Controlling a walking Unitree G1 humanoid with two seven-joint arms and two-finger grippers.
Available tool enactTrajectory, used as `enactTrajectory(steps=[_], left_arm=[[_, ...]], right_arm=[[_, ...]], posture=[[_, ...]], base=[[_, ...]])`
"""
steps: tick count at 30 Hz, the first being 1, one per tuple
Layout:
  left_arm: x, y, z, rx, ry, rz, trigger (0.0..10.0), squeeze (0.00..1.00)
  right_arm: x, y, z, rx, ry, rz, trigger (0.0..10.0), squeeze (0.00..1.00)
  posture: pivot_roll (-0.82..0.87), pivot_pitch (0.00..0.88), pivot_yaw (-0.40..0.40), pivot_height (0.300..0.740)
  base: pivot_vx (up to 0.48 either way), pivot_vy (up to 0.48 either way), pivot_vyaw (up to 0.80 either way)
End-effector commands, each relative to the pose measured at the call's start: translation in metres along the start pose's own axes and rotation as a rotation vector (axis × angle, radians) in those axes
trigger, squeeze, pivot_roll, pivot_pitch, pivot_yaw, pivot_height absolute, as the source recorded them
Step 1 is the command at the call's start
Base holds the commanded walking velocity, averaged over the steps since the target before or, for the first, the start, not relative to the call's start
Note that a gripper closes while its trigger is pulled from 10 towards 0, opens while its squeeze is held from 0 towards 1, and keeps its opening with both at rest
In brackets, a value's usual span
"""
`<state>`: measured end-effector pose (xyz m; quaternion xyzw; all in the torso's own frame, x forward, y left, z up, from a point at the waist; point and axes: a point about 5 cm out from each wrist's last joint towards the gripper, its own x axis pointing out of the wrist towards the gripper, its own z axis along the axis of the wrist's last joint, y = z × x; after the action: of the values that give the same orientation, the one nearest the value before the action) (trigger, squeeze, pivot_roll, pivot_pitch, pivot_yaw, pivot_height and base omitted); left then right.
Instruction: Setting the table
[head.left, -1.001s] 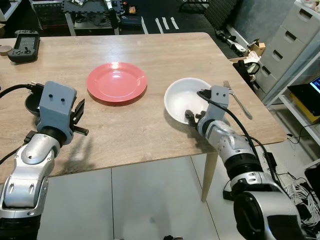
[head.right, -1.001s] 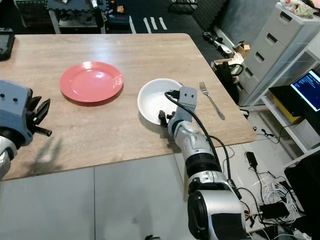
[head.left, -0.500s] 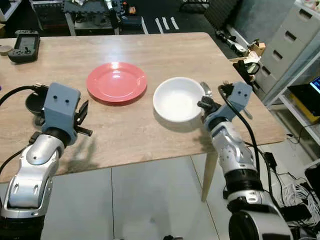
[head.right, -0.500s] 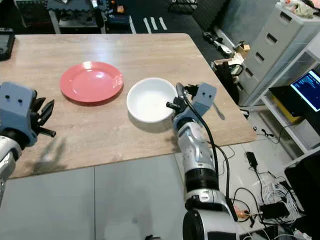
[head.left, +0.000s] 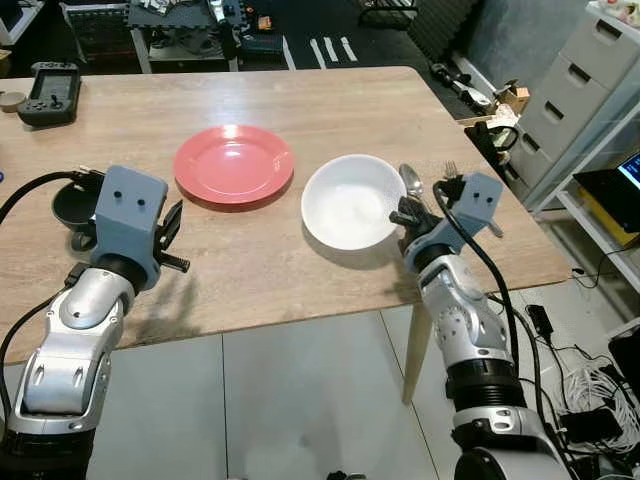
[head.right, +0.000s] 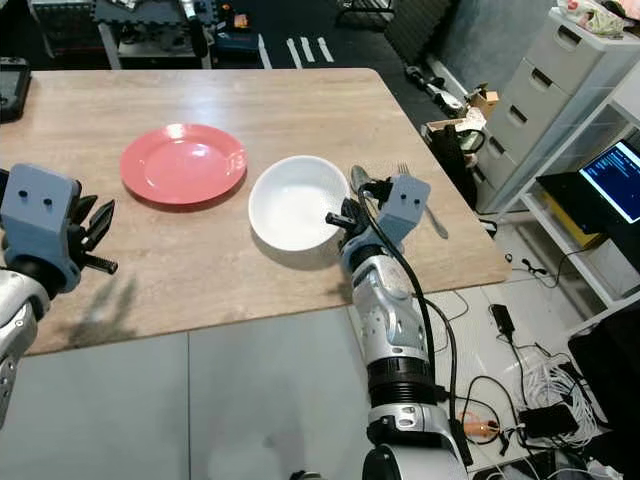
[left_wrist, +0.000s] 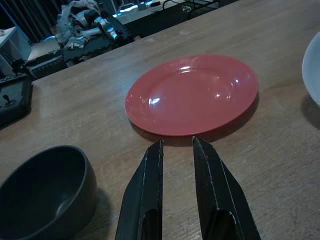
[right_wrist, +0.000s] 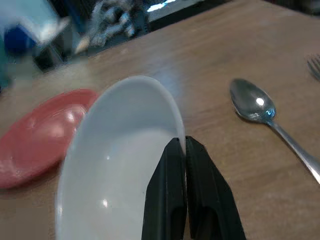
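From the head cameras, the right gripper (head.left: 408, 215) pinches the rim of the white bowl (head.left: 352, 200) on its right-edge side, probably to drag it toward the red plate (head.left: 233, 163) at the wooden table's (head.left: 300, 270) middle. A spoon (head.left: 410, 180) and fork (head.right: 420, 198) lie near the right edge, beside grey drawers (head.left: 590, 75). The left gripper (head.left: 168, 240) hovers near the front edge, by a black mug (head.left: 70, 205); a controller (head.left: 50, 92) sits at the far left corner.

The left wrist view shows its fingers (left_wrist: 145, 195) slightly parted, holding nothing, aimed at the plate.

The right wrist view shows fingers (right_wrist: 167, 200) clamped on the bowl's wall.
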<state>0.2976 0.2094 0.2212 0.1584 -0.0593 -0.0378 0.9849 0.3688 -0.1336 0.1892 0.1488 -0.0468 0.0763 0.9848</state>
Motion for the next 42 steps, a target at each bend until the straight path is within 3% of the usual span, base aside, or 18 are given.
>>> enactTrajectory(steps=[1, 2, 3, 5, 6, 16, 17, 18, 23, 27, 29, 31, 34, 38, 42], left_arm=[[0.0, -0.002, -0.002, 0.004, 0.005, -0.005, 10.0, 0.0], [0.0, -0.002, -0.002, 0.004, 0.005, -0.005, 10.0, 0.0], [0.001, -0.002, -0.002, 0.004, 0.005, -0.005, 10.0, 0.0], [0.001, -0.002, -0.002, 0.004, 0.004, -0.004, 10.0, 0.0], [0.001, -0.002, -0.002, 0.003, 0.004, -0.004, 10.0, 0.0], [0.0, -0.003, -0.003, -0.001, 0.004, -0.004, 10.0, 0.0], [0.0, -0.003, -0.003, -0.001, 0.004, -0.004, 10.0, 0.0], [0.0, -0.003, -0.002, -0.001, 0.004, -0.003, 10.0, 0.0], [0.0, -0.003, -0.002, -0.002, 0.003, 0.0, 10.0, 0.0], [-0.001, -0.004, -0.003, -0.003, 0.004, 0.003, 10.0, 0.0], [-0.001, -0.004, -0.003, -0.003, 0.004, 0.004, 10.0, 0.0], [-0.002, -0.003, -0.003, -0.004, 0.003, 0.009, 10.0, 0.0], [-0.002, -0.003, -0.003, -0.003, 0.004, 0.012, 10.0, 0.0], [-0.001, -0.004, -0.003, -0.005, 0.002, 0.009, 10.0, 0.0], [0.0, -0.005, -0.003, -0.004, 0.003, 0.007, 10.0, 0.0]], right_arm=[[-0.003, 0.004, -0.009, -0.11, 0.071, 0.042, 4.7, 0.0], [-0.003, 0.004, -0.009, -0.11, 0.071, 0.042, 4.7, 0.0], [-0.003, 0.007, -0.011, -0.203, 0.116, 0.07, 10.0, 0.0], [-0.003, 0.007, -0.013, -0.287, 0.165, 0.095, 10.0, 0.0], [-0.003, 0.007, -0.012, -0.319, 0.172, 0.097, 10.0, 1.0], [-0.002, 0.006, -0.013, -0.355, 0.269, 0.109, 10.0, 1.0], [-0.002, 0.009, -0.014, -0.343, 0.284, 0.123, 10.0, 0.75], [-0.001, 0.012, -0.015, -0.33, 0.302, 0.136, 10.0, 0.0], [0.004, 0.027, -0.019, -0.243, 0.36, 0.176, 10.0, 0.0], [0.011, 0.033, -0.021, -0.126, 0.369, 0.114, 10.0, 0.0], [0.013, 0.031, -0.019, -0.114, 0.361, 0.08, 10.0, 0.0], [0.019, 0.025, -0.01, -0.178, 0.301, 0.001, 10.0, 0.0], [0.025, 0.027, 0.005, -0.134, 0.233, -0.033, 10.0, 0.0], [0.028, 0.04, 0.017, -0.066, 0.175, -0.005, 10.0, 0.0], [0.022, 0.062, 0.0, -0.054, 0.255, 0.102, 10.0, 0.0]], posture=[[0.06, 0.085, 0.006, 0.74], [0.06, 0.085, 0.006, 0.74], [0.06, 0.086, 0.004, 0.74], [0.06, 0.086, 0.004, 0.74], [0.06, 0.087, 0.003, 0.74], [0.06, 0.092, 0.0, 0.74], [0.06, 0.093, -0.001, 0.74], [0.06, 0.093, -0.001, 0.74], [0.06, 0.095, -0.006, 0.74], [0.06, 0.098, -0.016, 0.74], [0.06, 0.098, -0.016, 0.74], [0.07, 0.099, -0.016, 0.74], [0.06, 0.097, -0.014, 0.74], [0.06, 0.098, -0.014, 0.74], [0.06, 0.095, -0.015, 0.74]], base=[[0.0, 0.0, 0.0], [0.0, 0.0, 0.0], [0.0, 0.0, 0.0], [0.0, 0.0, 0.0], [0.0, 0.0, 0.0], [0.0, 0.0, 0.0], [0.0, 0.0, 0.0], [0.0, 0.0, 0.0], [0.0, 0.0, 0.0], [0.0, 0.0, 0.0], [0.0, 0.0, 0.0], [0.0, 0.0, 0.0], [0.0, 0.0, 0.0], [0.0, 0.0, 0.0], [0.0, 0.0, 0.0]])
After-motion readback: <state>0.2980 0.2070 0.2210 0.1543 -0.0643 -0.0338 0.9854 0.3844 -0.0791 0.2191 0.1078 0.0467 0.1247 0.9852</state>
